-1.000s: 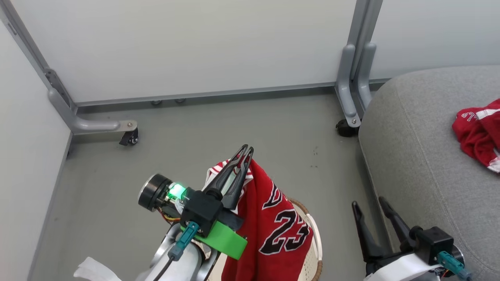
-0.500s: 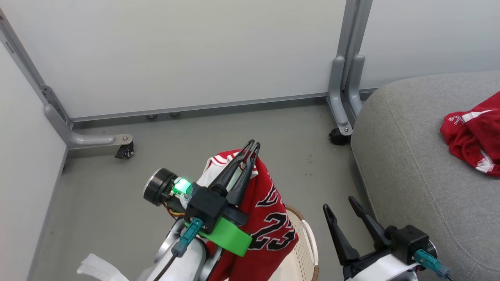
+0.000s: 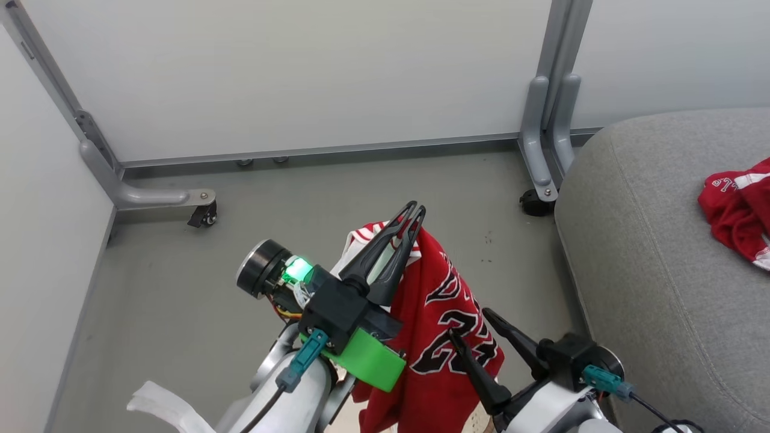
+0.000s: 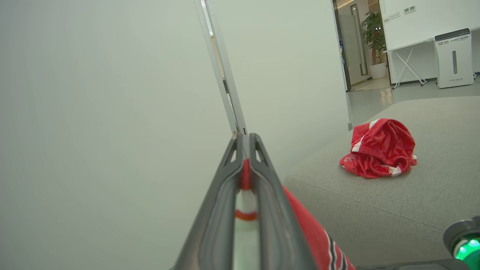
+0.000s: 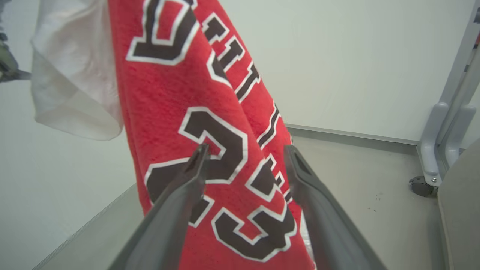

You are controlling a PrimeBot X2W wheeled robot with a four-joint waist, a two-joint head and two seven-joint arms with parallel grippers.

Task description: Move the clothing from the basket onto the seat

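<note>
Jersey (image 3: pixel 445 313), red with white side panel and black-and-white 23: hanging in the air beside the seat (image 3: pixel 649 252), over the floor (image 3: pixel 301 198), not touching the seat cushion.

Left gripper (image 3: pixel 415 210): fingers pressed together near the tips, with a red-and-white strip of the jersey's top edge pinched between them. The cloth drapes down from there on the seat side of the arm.

Right gripper (image 3: pixel 468 323): fingers spread wide, pointing at the printed number from the seat side and lower down. One fingertip overlaps the fabric in the right wrist view; cannot tell if it touches. Nothing is held.

Second red garment (image 3: pixel 737 204): crumpled on top of the seat, well away from the hanging jersey; cut off by the frame edge in the head view, whole in the left wrist view.

Jersey's lower hem is cut off at the bottom of the head view, partly behind both arms. Lettering above the number is folded, not readable.

Floor beside the seat: plain grey. Behind the seat's corner stand white partition panels (image 3: pixel 301 72) on grey metal posts (image 3: pixel 544 138) with black castors (image 3: pixel 204 215).
</note>
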